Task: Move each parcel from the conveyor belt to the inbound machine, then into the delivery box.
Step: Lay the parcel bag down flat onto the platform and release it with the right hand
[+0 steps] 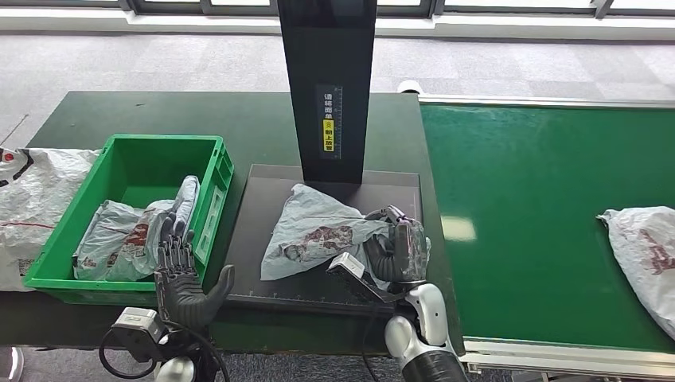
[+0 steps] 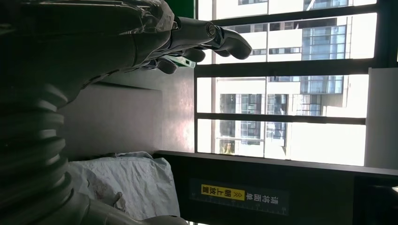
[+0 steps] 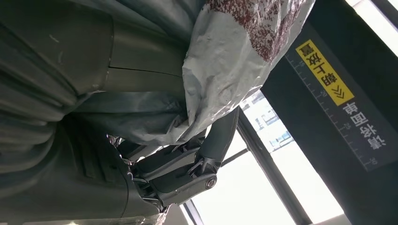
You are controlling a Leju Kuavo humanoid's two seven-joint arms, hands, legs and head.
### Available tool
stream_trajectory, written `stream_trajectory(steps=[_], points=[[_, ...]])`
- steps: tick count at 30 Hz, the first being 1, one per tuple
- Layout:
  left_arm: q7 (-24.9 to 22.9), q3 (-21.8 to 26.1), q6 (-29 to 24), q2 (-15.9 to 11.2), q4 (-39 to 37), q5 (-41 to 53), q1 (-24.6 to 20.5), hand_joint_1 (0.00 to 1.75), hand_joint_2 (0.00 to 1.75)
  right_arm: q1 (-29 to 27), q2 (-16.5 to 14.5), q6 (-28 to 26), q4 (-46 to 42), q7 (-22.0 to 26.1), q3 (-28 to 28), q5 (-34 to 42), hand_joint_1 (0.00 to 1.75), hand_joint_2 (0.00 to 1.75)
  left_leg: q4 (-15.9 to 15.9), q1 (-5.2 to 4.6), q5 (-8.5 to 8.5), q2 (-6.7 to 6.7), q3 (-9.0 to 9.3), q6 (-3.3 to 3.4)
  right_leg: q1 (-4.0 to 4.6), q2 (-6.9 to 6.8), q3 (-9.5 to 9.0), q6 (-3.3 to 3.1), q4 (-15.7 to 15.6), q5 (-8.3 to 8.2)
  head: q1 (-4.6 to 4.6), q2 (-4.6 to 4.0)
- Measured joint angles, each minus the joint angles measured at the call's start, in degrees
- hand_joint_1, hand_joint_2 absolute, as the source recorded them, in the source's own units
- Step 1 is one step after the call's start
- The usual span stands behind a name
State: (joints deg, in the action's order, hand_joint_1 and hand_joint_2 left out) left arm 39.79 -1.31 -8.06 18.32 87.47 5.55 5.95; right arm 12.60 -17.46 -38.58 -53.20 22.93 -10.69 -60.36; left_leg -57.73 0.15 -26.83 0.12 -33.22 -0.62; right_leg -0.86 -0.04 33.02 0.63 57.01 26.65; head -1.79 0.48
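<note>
Parcel, grey-white poly bag with dark red print, lies crumpled on the dark platform of the inbound machine, at the foot of the black column that carries a yellow label. Conveyor belt, green, fills the head view from 1 to 4 o'clock; a second parcel rests on it at 4 o'clock, well apart from the machine. Dark green surface spans 9 to 12 o'clock and carries the machine and the delivery box. Delivery box, a green crate at 9 o'clock, stands just beside the platform's left edge and holds grey parcels with the same red print. White sack lies at the far 9 o'clock edge, touching the crate's outer wall. Right hand, at 6 o'clock, grips the near right corner of the parcel on the platform; in the right wrist view the fingers curl around the bag's film with the plastic bunched against the palm. Left hand, at 7 o'clock in front of the crate's near wall, is raised with fingers spread and upright, holding nothing; the left wrist view shows its fingers extended in free air.
</note>
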Motion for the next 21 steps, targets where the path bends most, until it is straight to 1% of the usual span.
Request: stream_trajectory(steps=[1,4,5,9,21], points=[[0.0,0.0,0.0,0.0,0.0,0.0,0.0,0.00,1.75,0.0,0.1,-0.1,0.4,0.0,0.0,0.1,1.35,1.75,0.0,0.00,0.00,0.00,0.00,0.00,0.00,0.00,0.00,0.00,0.0,0.00,0.00,0.00],[0.0,0.0,-0.2,0.0,0.0,0.0,0.0,0.00,1.75,0.1,0.2,0.0,1.6,-0.3,-0.1,0.3,0.05,1.75,0.0,0.00,0.00,-0.01,0.00,0.00,0.00,0.00,-0.01,0.00,0.0,0.00,0.00,0.00],[0.0,0.0,-0.3,0.0,0.0,0.0,0.0,0.00,1.75,0.2,0.3,0.3,2.1,-0.8,-0.3,0.1,0.00,1.75,0.0,0.00,0.00,-0.01,0.00,0.00,0.00,0.00,-0.01,0.00,0.0,0.00,0.00,0.00],[0.0,0.0,-0.4,-0.1,0.0,0.0,0.0,0.00,1.75,1.0,0.6,2.4,5.0,-3.1,-1.2,-1.1,0.00,1.75,0.0,0.00,0.00,0.00,0.01,0.00,0.00,0.01,-0.01,0.00,0.0,0.00,0.00,0.00],[0.2,0.0,-0.6,-0.2,-0.4,0.0,-0.1,0.00,1.75,1.8,0.8,3.2,8.4,-3.4,-2.0,-0.9,0.00,1.75,0.0,0.00,0.00,0.00,0.01,0.00,0.00,0.01,-0.01,0.00,0.0,0.00,-0.01,0.00]])
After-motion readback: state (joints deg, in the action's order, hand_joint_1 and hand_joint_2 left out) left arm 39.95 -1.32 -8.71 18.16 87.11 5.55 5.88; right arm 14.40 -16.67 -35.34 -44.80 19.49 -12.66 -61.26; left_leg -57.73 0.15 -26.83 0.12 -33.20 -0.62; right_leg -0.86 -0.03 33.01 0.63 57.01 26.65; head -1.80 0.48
